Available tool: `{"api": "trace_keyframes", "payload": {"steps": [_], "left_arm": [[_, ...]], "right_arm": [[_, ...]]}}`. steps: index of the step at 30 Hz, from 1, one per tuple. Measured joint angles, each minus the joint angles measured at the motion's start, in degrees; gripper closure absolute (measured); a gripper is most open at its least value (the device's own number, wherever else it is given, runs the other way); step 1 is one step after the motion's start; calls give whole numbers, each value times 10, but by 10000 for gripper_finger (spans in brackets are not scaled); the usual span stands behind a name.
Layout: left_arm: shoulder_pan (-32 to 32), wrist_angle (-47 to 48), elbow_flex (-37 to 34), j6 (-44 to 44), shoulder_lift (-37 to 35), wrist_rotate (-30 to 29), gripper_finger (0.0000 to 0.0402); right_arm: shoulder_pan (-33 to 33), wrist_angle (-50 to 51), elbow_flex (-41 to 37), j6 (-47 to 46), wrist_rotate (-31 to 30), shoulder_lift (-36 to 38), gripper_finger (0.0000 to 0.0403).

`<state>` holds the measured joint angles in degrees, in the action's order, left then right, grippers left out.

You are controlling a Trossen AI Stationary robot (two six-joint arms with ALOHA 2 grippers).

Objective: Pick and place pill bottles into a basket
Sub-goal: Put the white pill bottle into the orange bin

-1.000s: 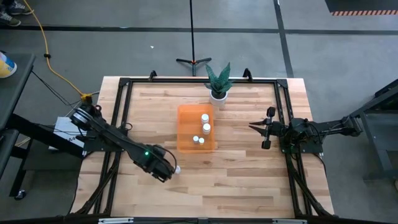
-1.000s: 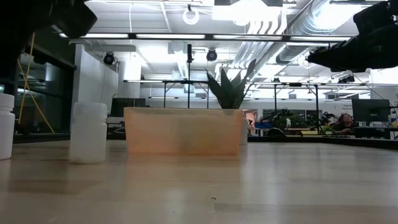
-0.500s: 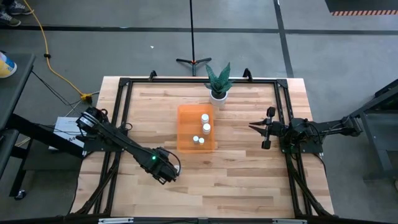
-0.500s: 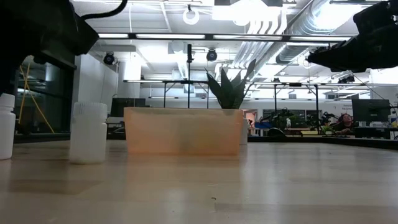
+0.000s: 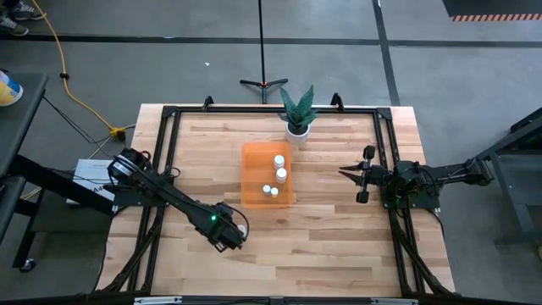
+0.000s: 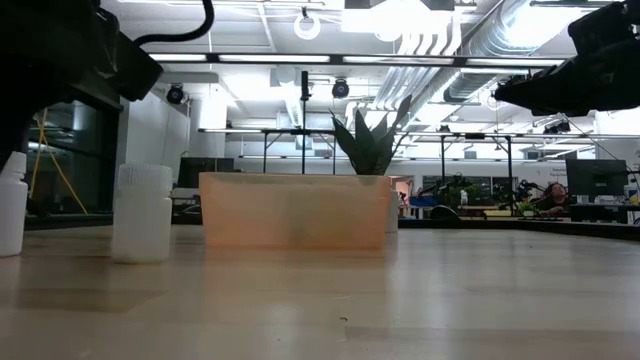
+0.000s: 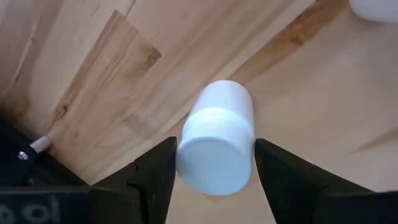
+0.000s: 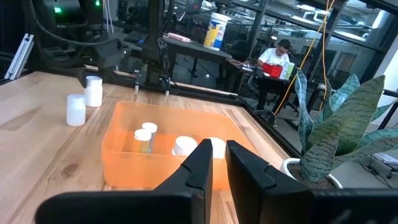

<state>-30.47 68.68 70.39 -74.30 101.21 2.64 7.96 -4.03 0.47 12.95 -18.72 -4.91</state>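
Pale wooden planks are forming the table [image 5: 330, 229], with a black frame running round it and a grey workshop floor showing beyond. Near the front, the left gripper [image 5: 235, 236] is hanging low over a pill bottle [image 7: 216, 138]. Its jaws are spread, one finger [image 7: 152, 180] on each side of the white cap, and the bottle is standing upright between them with a thin gap showing at either side, so they are not pinching it. A second loose bottle [image 6: 141, 212] is standing just beyond those jaws, on the basket's side of them; its edge is showing in a corner of the left wrist view.

Ahead of the left jaws, toward the middle of the table, the orange basket [image 5: 254, 182] is holding four more white bottles [image 5: 279, 175] lying and standing down its right half. A potted plant [image 5: 297, 111] is sitting just past the basket, at the table's back edge.

Off to the right, the right gripper [image 5: 354, 175] is waiting above the table, well apart from the basket, which is lying straight ahead of its jaws; those jaws are nearly pressed together, with only a narrow slit between them and nothing in it.
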Motion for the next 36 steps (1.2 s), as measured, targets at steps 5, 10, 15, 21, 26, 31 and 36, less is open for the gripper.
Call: {"api": "trace_keyframes", "payload": {"steps": [5,10,15,21,26,31,36], "left_arm": [[-9,-4,0,36,0,16,153],[-12,-12,0,51,0,10,153],[-12,-13,0,56,0,21,156],[-12,-14,0,76,-1,50,202],[-11,-15,1,110,-1,39,209],[-7,-7,5,169,-2,39,188],[19,46,52,210,-8,40,204]], "right_arm": [[0,0,0,0,0,0,368],[0,0,0,1,0,0,364],[0,0,0,1,0,0,362],[0,0,0,2,0,0,367],[0,0,0,2,0,0,366],[0,0,0,-1,0,0,362],[0,1,0,-8,0,0,365]]}}
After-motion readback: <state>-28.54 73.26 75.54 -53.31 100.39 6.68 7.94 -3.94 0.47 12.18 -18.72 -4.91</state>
